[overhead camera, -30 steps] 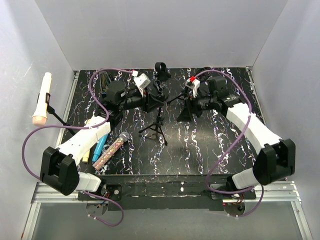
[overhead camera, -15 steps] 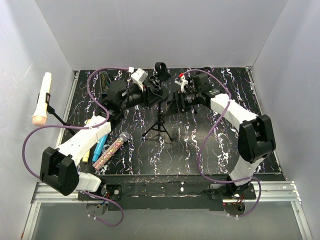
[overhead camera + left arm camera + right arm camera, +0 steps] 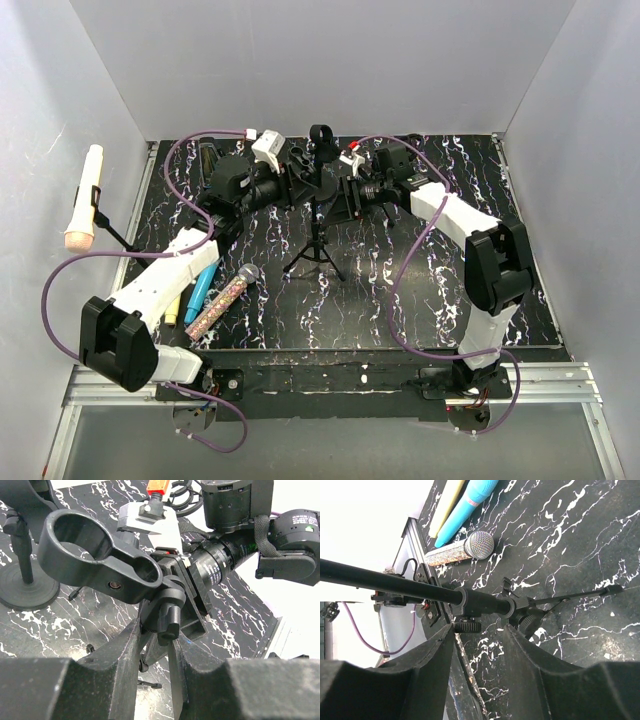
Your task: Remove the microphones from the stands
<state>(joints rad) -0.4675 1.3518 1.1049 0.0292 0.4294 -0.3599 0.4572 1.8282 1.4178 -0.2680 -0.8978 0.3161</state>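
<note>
A black tripod stand [image 3: 318, 255] stands mid-table, and its clip [image 3: 298, 155] is empty, as the left wrist view [image 3: 95, 555] shows. My left gripper [image 3: 292, 186] is shut on the stand's joint just below the clip [image 3: 155, 640]. My right gripper [image 3: 346, 195] is open, with the stand's pole [image 3: 480, 602] just past its fingertips [image 3: 477, 630]. A glitter microphone with a grey mesh head [image 3: 226, 296] lies on the table at the front left [image 3: 462, 550]. A white microphone [image 3: 84, 198] sits in another stand at the far left.
A blue microphone [image 3: 199, 290] and a yellow one [image 3: 447, 505] lie beside the glitter one. A third stand with a round base [image 3: 25, 585] and a clip on top [image 3: 322, 140] stands at the back. Purple cables loop over both arms.
My right arm has swung left and its gripper has come up to the stand's pole. My left gripper has shifted the top of the stand back and to the left.
</note>
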